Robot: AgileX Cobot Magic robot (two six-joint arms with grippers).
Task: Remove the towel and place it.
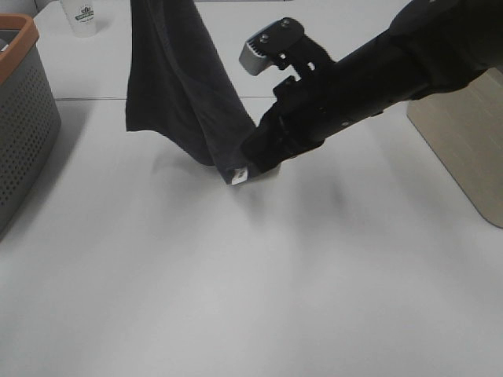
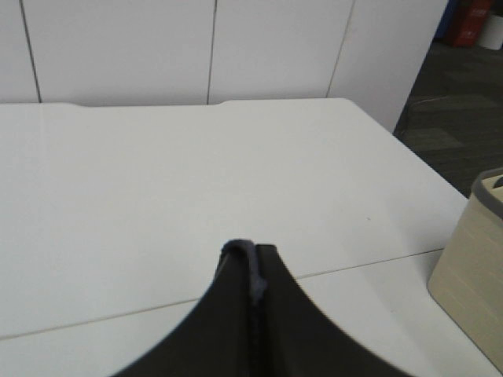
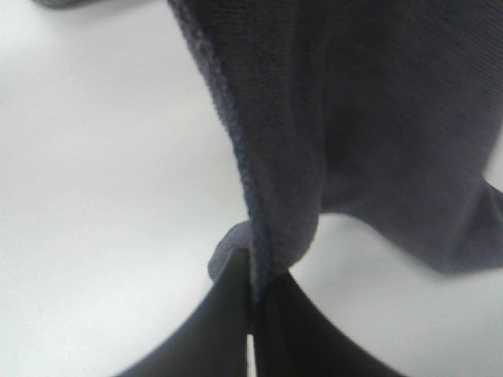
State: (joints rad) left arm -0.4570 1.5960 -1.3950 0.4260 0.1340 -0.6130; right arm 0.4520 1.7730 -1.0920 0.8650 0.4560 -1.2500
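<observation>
The white table point(image 1: 236, 298) is loaded with a grey perforated basket point(image 1: 20, 133) at left, a white printed cup point(image 1: 82, 17) at back and a beige container point(image 1: 464, 149) at right.

Your work surface is a white table point(image 1: 236, 298) with a seam point(image 1: 86, 99) running across it. At the left edge you see a grey perforated basket point(image 1: 23, 133) with an orange rim, and a white printed cup point(image 1: 82, 17) beyond it. A beige bin point(image 1: 464, 149) sits at the right. White wall panels point(image 2: 118, 47) back the table. Dark carpet point(image 2: 456, 126) covers the floor.
</observation>
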